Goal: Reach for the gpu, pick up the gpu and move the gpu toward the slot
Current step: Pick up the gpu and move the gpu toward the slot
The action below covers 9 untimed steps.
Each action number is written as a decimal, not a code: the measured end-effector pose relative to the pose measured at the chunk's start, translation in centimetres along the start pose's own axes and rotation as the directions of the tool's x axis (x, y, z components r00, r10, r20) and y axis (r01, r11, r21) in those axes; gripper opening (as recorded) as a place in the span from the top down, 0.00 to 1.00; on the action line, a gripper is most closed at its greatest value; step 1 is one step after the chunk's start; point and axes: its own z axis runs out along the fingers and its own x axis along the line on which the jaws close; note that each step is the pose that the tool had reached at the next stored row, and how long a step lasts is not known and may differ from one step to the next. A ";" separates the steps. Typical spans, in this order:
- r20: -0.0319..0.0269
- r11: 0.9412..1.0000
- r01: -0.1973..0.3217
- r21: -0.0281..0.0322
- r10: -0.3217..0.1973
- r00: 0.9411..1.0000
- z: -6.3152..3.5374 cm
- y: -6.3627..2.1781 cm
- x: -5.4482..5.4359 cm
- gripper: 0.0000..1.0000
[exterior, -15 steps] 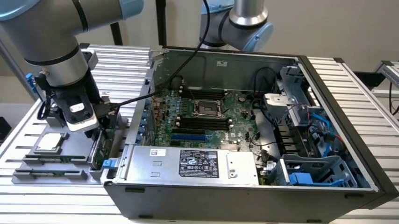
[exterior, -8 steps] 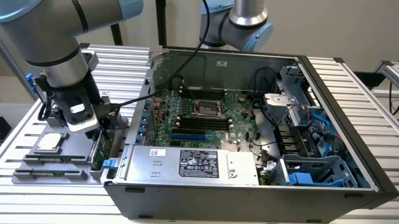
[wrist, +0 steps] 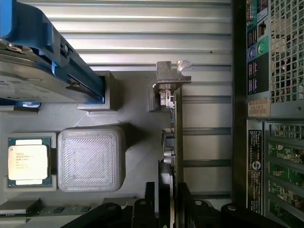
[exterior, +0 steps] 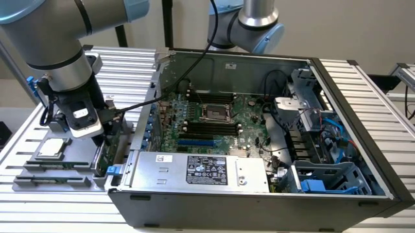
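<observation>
The gpu [wrist: 176, 137] is a thin green card standing on edge in the grey parts tray [wrist: 133, 109], its silver bracket [wrist: 172, 72] at the far end. My gripper [wrist: 166, 205] straddles the card's near end, one black finger [wrist: 150, 204] on each side, pressed against it. In the exterior view the gripper [exterior: 97, 140] hangs over the tray at the exterior view's left, just outside the computer case [exterior: 363, 121], with the gpu [exterior: 102, 156] under it. The blue slot [exterior: 196, 143] lies on the motherboard inside the case.
A silver hard drive with blue rails [wrist: 42, 71] and a square CPU chip [wrist: 27, 161] sit in the tray beside the card. The case's back wall [wrist: 273, 99] stands close alongside. A second arm [exterior: 256, 24] rises behind the case.
</observation>
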 end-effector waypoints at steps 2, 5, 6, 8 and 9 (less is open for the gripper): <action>0.000 1.000 0.000 0.000 0.000 1.000 0.00 0.00 0.0 0.69; 0.000 1.000 0.000 0.000 0.000 1.000 0.00 0.00 0.0 0.74; 0.000 1.000 0.000 0.000 0.000 1.000 0.00 0.00 0.0 0.74; 0.000 1.000 0.000 0.000 0.000 1.000 0.00 0.00 0.0 0.74; -0.001 1.000 0.001 0.000 -0.001 1.000 0.00 0.00 0.0 0.74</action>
